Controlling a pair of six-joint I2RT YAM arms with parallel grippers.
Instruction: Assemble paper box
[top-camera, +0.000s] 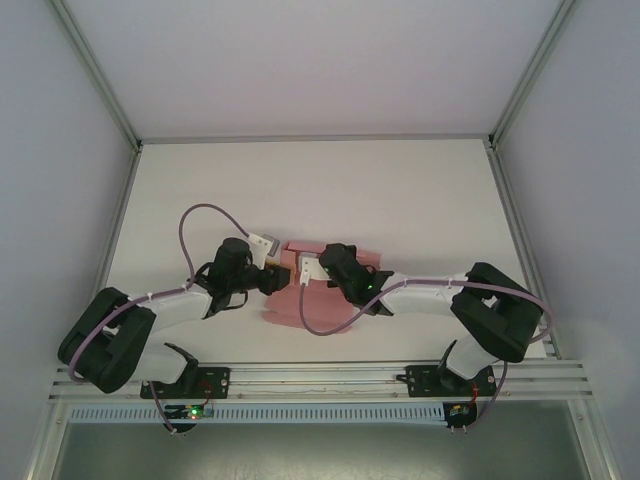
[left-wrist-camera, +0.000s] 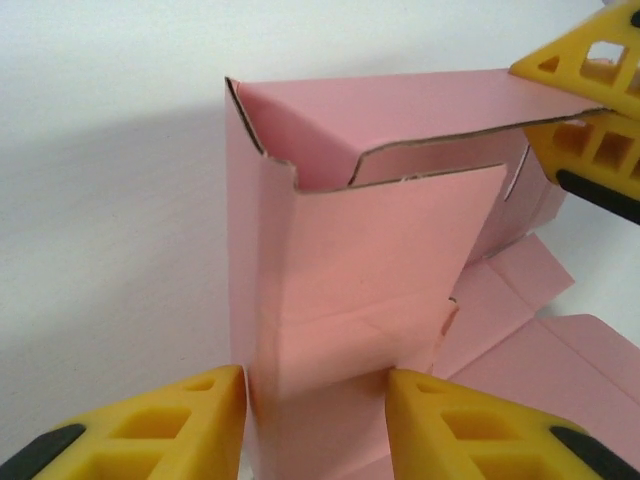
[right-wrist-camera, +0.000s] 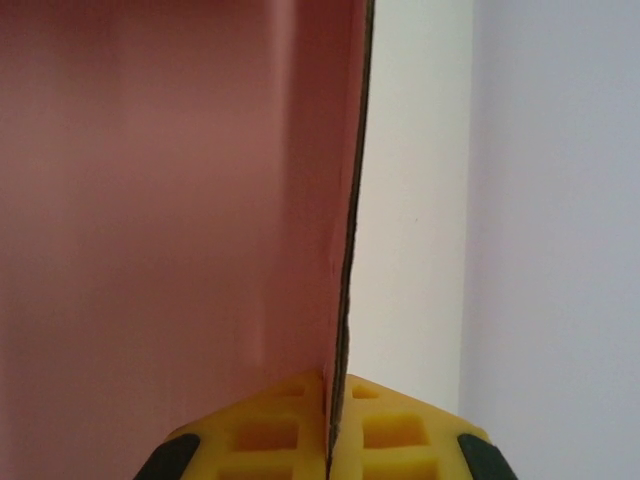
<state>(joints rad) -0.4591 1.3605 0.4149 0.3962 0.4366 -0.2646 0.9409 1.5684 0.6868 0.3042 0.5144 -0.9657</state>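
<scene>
The pink paper box (top-camera: 290, 306) lies partly folded at the table's middle, between both arms. In the left wrist view its raised walls (left-wrist-camera: 380, 240) stand upright with flat flaps (left-wrist-camera: 590, 360) spread on the table to the right. My left gripper (left-wrist-camera: 318, 400) straddles the folded-up wall, both yellow fingers (left-wrist-camera: 180, 420) touching its sides. My right gripper (right-wrist-camera: 335, 400) is shut on the edge of an upright panel (right-wrist-camera: 170, 200), pinching the thin card. Its yellow fingers (left-wrist-camera: 590, 110) hold the top panel's far right end. From above, the left gripper (top-camera: 278, 277) and right gripper (top-camera: 308, 268) meet over the box.
White table (top-camera: 400, 200) with grey enclosure walls and metal frame posts around it. The metal rail (top-camera: 320, 380) carrying the arm bases runs along the near edge. A purple cable (top-camera: 190, 225) loops above the left arm.
</scene>
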